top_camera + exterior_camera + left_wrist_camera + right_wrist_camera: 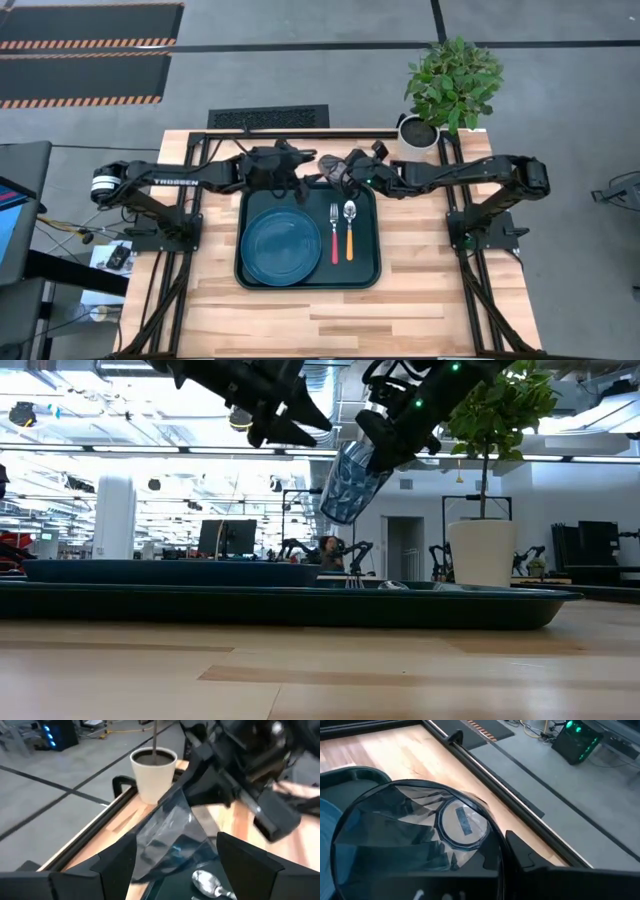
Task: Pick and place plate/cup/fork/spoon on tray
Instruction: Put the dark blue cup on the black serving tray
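Holding cup [352,482] tilted above tray [300,605] — right hand [385,435].

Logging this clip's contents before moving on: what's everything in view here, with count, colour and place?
tray: one, dark green, middle of the wooden table
plate: one, blue, on the tray's left half
fork: one, red-pink handle, on the tray right of the plate
spoon: one, orange handle, beside the fork
cup: one, grey translucent, held tilted in the air above the tray's far edge
potted plant: one, green in a white pot, table's far right corner
right gripper: shut on the cup
left gripper: open, beside the cup
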`<state>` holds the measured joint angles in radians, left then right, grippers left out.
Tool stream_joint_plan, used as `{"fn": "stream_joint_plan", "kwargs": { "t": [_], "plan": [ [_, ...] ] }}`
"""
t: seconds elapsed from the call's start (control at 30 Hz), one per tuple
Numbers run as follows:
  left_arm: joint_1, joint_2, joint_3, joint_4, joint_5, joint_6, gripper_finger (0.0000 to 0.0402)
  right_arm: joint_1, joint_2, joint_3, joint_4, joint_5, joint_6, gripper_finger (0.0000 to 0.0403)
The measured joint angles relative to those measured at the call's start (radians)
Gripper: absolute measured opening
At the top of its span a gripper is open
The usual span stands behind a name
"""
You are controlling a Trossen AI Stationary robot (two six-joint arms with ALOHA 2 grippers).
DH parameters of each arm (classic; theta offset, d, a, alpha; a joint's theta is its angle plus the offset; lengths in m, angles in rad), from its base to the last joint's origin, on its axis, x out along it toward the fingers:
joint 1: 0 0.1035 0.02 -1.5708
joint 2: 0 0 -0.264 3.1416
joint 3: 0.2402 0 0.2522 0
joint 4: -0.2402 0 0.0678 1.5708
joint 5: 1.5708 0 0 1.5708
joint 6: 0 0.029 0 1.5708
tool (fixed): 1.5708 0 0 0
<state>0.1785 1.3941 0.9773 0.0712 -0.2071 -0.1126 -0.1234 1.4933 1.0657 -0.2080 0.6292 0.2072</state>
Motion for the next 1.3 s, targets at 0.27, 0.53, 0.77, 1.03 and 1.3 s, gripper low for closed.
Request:
{"fn": "stream_joint_plan", "kwargs": {
  "t": [0.27, 0.53, 0.77, 1.03, 1.3],
  "plan": [
    [0.03, 0.0, 0.042, -0.012, 0.04, -0.053, 0.0262, 0.0, 0.0, 0.0, 0.015, 0.0, -0.006, 0.0019],
    [0.05, 0.06, 0.125, -0.132, 0.046, -0.079, 0.0262, -0.001, 0.0, 0.0, 0.02, -0.001, -0.007, 0.0026],
    [0.049, 0.17, 0.278, -0.256, 0.064, -0.091, 0.0262, -0.001, 0.001, -0.004, 0.022, -0.002, -0.008, 0.0021],
    [0.054, 0.242, 0.371, -0.417, 0.05, -0.104, 0.0249, 0.0, 0.002, -0.005, 0.021, -0.003, -0.029, 0.0026],
    [0.052, 0.245, 0.369, -0.414, 0.051, -0.1, 0.0127, 0.012, 0.002, -0.006, 0.032, -0.011, -0.054, 0.0028]
  ]
}}
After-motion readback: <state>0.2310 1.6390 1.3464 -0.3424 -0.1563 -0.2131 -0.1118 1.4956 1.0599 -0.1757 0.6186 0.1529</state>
